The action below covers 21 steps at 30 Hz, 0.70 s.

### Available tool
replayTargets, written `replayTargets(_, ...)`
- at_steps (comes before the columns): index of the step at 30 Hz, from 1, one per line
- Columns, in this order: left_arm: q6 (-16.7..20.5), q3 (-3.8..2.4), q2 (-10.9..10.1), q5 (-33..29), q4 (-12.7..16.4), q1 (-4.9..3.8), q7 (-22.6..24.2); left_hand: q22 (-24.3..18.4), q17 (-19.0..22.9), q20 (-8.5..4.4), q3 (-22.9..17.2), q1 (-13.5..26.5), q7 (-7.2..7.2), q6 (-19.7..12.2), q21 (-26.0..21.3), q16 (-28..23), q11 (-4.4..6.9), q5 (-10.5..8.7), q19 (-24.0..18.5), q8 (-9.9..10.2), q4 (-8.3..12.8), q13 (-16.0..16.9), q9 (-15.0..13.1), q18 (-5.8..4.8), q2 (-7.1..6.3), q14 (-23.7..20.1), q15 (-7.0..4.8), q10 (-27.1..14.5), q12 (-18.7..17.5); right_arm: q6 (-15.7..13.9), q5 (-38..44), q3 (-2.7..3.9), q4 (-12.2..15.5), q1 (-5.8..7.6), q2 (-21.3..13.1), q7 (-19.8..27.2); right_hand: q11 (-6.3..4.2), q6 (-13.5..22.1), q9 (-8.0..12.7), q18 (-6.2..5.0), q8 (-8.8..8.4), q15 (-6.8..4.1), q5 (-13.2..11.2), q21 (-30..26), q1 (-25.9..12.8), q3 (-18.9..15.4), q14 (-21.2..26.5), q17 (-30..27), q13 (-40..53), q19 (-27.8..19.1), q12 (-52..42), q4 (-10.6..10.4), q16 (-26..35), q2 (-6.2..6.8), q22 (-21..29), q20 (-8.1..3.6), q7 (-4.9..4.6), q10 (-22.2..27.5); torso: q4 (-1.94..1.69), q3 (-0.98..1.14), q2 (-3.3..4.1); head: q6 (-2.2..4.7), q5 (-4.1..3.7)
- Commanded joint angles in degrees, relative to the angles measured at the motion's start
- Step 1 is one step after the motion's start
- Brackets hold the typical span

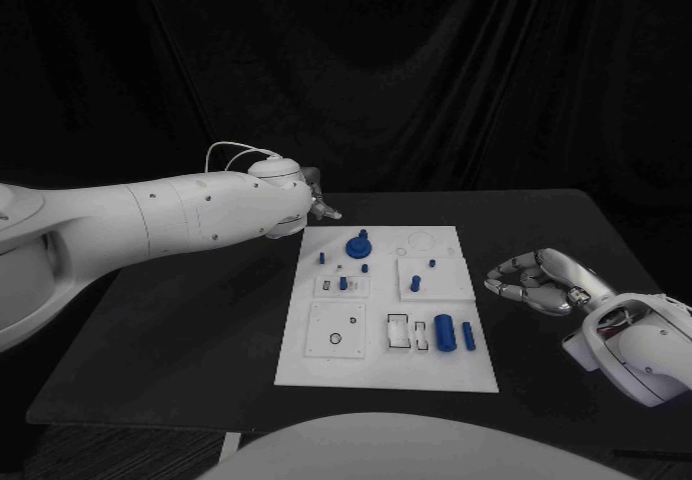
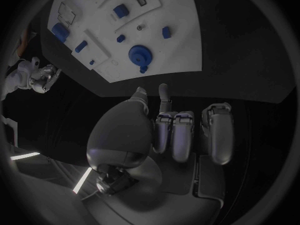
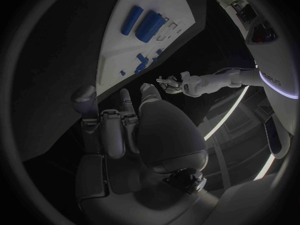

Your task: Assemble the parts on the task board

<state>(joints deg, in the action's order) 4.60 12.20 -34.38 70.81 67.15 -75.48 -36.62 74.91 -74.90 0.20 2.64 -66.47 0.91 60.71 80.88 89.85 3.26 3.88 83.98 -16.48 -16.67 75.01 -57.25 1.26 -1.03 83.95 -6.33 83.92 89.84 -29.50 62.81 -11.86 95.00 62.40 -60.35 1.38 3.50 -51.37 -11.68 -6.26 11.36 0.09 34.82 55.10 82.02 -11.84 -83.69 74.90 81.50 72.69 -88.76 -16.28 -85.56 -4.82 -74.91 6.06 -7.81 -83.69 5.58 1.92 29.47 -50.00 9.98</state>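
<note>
The white task board [image 1: 335, 372] lies in the middle of the black table. A blue round knobbed part [image 1: 359, 245] stands near its far edge, with small blue pegs [image 1: 415, 284] around it. Two blue cylinders [image 1: 446, 331] lie side by side near the board's right edge. My left hand [image 1: 315, 205] hovers just off the board's far left corner, its fingers [image 2: 177, 132] curled in on nothing. My right hand [image 1: 541, 282] hovers above the table to the right of the board, apart from it, with its fingers [image 3: 119, 130] curled in and holding nothing.
Bare black table [image 1: 188, 330] stretches left of the board and along its front. The board [image 2: 178, 60] carries several raised white blocks and recesses. A dark curtain closes off the back.
</note>
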Motion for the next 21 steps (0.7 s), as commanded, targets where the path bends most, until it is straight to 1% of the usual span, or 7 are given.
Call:
replayTargets(1, -7.38, -0.02, 0.94, -1.23, -2.21, 0.74, -0.02, 12.72, -15.10, 0.29, -0.26, 1.34, 0.12, -0.08, 0.01, 0.15, -0.26, -0.72, 3.83, -0.23, -0.16, 14.99, 0.03, 0.55, -0.48, 6.05, 0.41, 6.08, 0.16, -0.75, 0.10, 0.03, 0.07, -0.12, 0.01, 0.17, 0.09, 0.41, 0.09, -0.73, -0.20, -0.16, 0.33, 0.23, 0.06, 0.11, -3.12, 9.74, 6.65, -0.16, 0.16, -0.21, -0.05, 0.23, -5.72, 0.04, -0.15, -4.12, -0.10, -0.01, 0.00, 0.00, 0.04)
replayTargets(7, -9.78, -0.02, 2.51, -1.26, -5.64, 1.90, 0.86, 12.64, -15.10, 0.25, -0.86, 2.82, 0.00, 1.12, -0.23, 0.15, -0.15, -0.87, 3.69, 0.86, -0.15, 14.99, 1.41, 0.61, -0.98, 6.05, 0.38, 6.08, 0.16, -0.63, 0.10, 0.03, 0.02, -0.13, 0.17, 0.19, 0.10, 0.36, 0.08, -0.72, -0.17, -0.14, 0.37, 0.32, 0.01, 0.13, -3.15, 9.79, 6.66, -0.11, 0.15, -0.22, -0.10, 0.19, -5.75, 0.05, -0.16, -4.13, -0.03, -0.08, 0.01, 0.00, 0.48)
replayTargets(11, -11.10, -0.02, 3.11, -1.26, -6.83, 2.61, 1.24, 12.61, -15.10, 0.37, -2.21, 3.21, 0.32, 2.91, -0.27, 0.15, -0.38, -0.79, 3.58, 4.96, -0.13, 14.99, 6.55, 0.63, -1.46, 6.05, 0.55, 6.08, 0.16, -0.54, 0.10, 0.03, 0.04, -0.13, 0.17, 0.16, 0.10, 0.36, 0.08, -0.72, -0.17, -0.14, 0.37, 0.32, 0.01, 0.13, -3.15, 9.79, 6.66, -0.11, 0.15, -0.22, -0.10, 0.19, -5.75, 0.05, -0.16, -4.13, 0.00, -0.04, -0.02, 0.00, 0.63)
replayTargets(12, -11.34, -0.02, 3.21, -1.26, -7.01, 2.75, 1.27, 12.59, -15.10, 0.59, -2.74, 3.01, 0.57, 3.82, -0.27, 0.15, -0.61, -0.55, 3.54, 6.93, -0.07, 14.99, 9.37, 0.61, -1.56, 6.05, 0.69, 6.08, 0.16, -0.52, 0.10, 0.03, 0.03, -0.13, 0.17, 0.15, 0.10, 0.36, 0.08, -0.72, -0.17, -0.14, 0.37, 0.32, 0.01, 0.13, -3.15, 9.79, 6.66, -0.11, 0.15, -0.22, -0.10, 0.19, -5.75, 0.05, -0.16, -4.13, 0.01, -0.03, -0.03, 0.00, 0.65)
replayTargets(13, -11.67, -0.02, 3.32, -1.26, -7.21, 2.94, 1.29, 12.60, -15.10, 0.61, -2.93, 2.93, 0.72, 3.93, -0.23, 0.15, -0.69, -0.57, 3.54, 7.94, -0.10, 14.99, 10.73, 0.62, -1.62, 6.05, 0.79, 6.08, 0.16, -0.50, 0.10, 0.03, 0.02, -0.13, 0.17, 0.14, 0.10, 0.34, 0.08, -0.72, -0.16, -0.14, 0.39, 0.32, -0.01, 0.14, -3.16, 9.81, 6.65, -0.10, 0.15, -0.22, -0.11, 0.17, -5.75, 0.06, -0.16, -4.12, -0.01, -0.04, -0.02, 0.00, 0.65)
replayTargets(18, -12.81, -0.02, 3.65, -1.26, -7.98, 3.56, 1.22, 12.61, -15.10, 0.77, -3.35, 2.74, 0.97, 4.80, -0.12, 0.15, -0.93, -0.31, 3.54, 10.09, -0.10, 14.99, 14.23, 0.62, -1.59, 6.05, 0.98, 6.08, 0.16, -0.42, 0.10, 0.03, 0.06, -0.13, 0.16, 0.12, 0.10, 0.32, 0.08, -0.72, -0.15, -0.14, 0.39, 0.30, -0.01, 0.14, -3.17, 9.82, 6.66, -0.10, 0.14, -0.22, -0.12, 0.16, -5.75, 0.06, -0.15, -4.14, -0.10, -0.04, -0.06, 0.00, 0.72)
replayTargets(21, -13.03, -0.02, 3.71, -1.37, -8.24, 3.84, 1.30, 12.58, -15.10, 0.81, -3.45, 2.77, 1.03, 5.28, -0.23, 0.15, -0.96, -0.24, 3.50, 10.76, -0.10, 14.99, 15.58, 0.64, -1.58, 6.05, 1.02, 6.08, 0.16, -0.41, 0.10, 0.03, 0.08, -0.13, 0.15, 0.11, 0.10, 0.30, 0.07, -0.73, -0.13, -0.14, 0.40, 0.28, -0.02, 0.15, -3.18, 9.83, 6.69, -0.11, 0.12, -0.22, -0.13, 0.15, -5.74, 0.06, -0.15, -4.17, -0.03, 0.00, -0.11, 0.00, 0.78)
